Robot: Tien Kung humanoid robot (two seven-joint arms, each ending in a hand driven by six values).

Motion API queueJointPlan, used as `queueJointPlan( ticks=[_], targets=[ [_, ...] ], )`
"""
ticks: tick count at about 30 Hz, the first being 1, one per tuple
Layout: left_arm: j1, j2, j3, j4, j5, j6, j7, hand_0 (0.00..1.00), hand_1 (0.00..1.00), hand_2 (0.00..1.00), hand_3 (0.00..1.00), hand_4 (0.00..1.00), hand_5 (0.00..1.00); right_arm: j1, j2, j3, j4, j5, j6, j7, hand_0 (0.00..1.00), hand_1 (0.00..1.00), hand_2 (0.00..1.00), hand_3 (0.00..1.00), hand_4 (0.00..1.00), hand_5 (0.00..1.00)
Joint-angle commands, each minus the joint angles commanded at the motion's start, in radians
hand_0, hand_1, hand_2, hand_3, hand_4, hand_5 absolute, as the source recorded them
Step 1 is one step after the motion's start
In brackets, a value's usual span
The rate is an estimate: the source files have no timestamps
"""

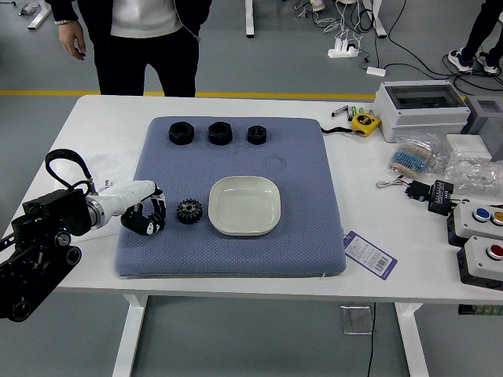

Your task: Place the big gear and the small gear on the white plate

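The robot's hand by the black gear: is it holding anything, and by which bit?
Can't tell: this view hides what, if anything, the left hand grips beside the black gear.

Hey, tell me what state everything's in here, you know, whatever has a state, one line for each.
Plate: face up, no gear on it.
Toothed gear: lying flat, off the plate.
Left hand: low over the mat; whether it holds anything, I can't tell.
Mat: spread flat.
White box: looks closed.
Purple-edged card: flat, barcode up.
Person: standing.
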Motion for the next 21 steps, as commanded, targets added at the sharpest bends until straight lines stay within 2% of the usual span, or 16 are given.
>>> queueJointPlan(
  ticks=[13, 21],
  targets=[
    [-0.032, 0.008, -0.012, -0.092, 0.012, -0.004, 0.006, 0.18, 0.214, 0.304, 0.457, 0.365, 0.002, 0.001, -0.001, -0.005, 0.0, 0.008, 0.001, 0.002, 0.683, 0.662, 0.732, 0.572, 0.796, 0.712],
    [-0.066, -0.019, -0.006, -0.111, -0.004, 0.019, -0.01, 0.181, 0.216, 0.305, 0.46, 0.371, 0.002, 0.005, -0.002, -0.005, 0.0, 0.008, 0.001, 0.001, 0.683, 0.662, 0.732, 0.572, 0.796, 0.711]
  ],
)
